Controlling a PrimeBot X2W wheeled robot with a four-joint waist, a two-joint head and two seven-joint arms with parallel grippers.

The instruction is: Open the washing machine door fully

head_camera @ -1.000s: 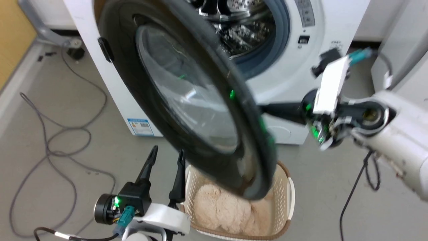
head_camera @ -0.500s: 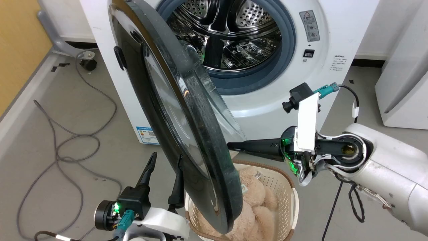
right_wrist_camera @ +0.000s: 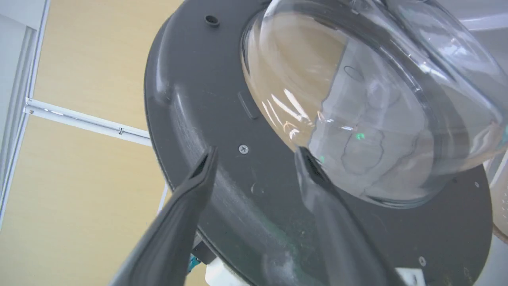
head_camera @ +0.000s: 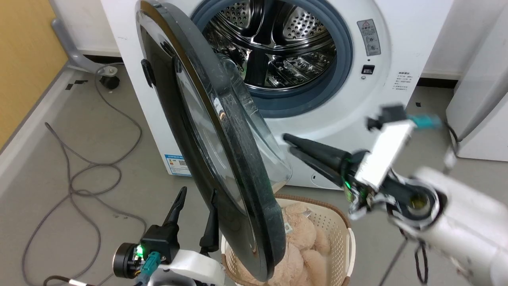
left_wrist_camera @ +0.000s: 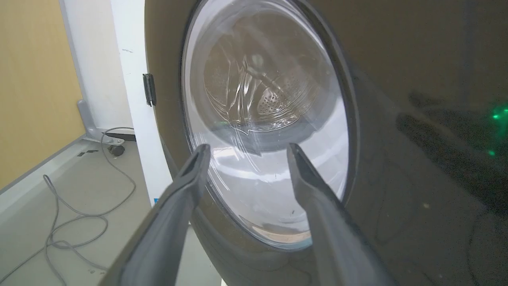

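Note:
The washing machine (head_camera: 397, 47) is white, with a grey ring around its steel drum (head_camera: 278, 47). Its round black door (head_camera: 206, 159) hangs on the left hinge, swung out about halfway and nearly edge-on in the head view. My left gripper (head_camera: 196, 194) stands open in front of the door's outer face (left_wrist_camera: 397, 79), its fingers framing the glass (left_wrist_camera: 262, 99). My right gripper (head_camera: 287, 143) is open and empty, just clear of the inner side. In the right wrist view the right gripper (right_wrist_camera: 257, 153) points at the inner rim (right_wrist_camera: 190, 99) beside the clear bowl (right_wrist_camera: 357, 99).
A cream laundry basket (head_camera: 345, 238) holding a beige plush toy (head_camera: 301, 234) sits on the floor under the door's lower edge. Grey cables (head_camera: 79, 171) loop over the floor at the left. A white appliance (head_camera: 484, 99) stands at the right, a wooden wall (head_camera: 24, 59) at the left.
The door swung further out over the last second, then held still. My right gripper went from shut to open, and its fingers rose and drew back from the door. The left gripper stayed put.

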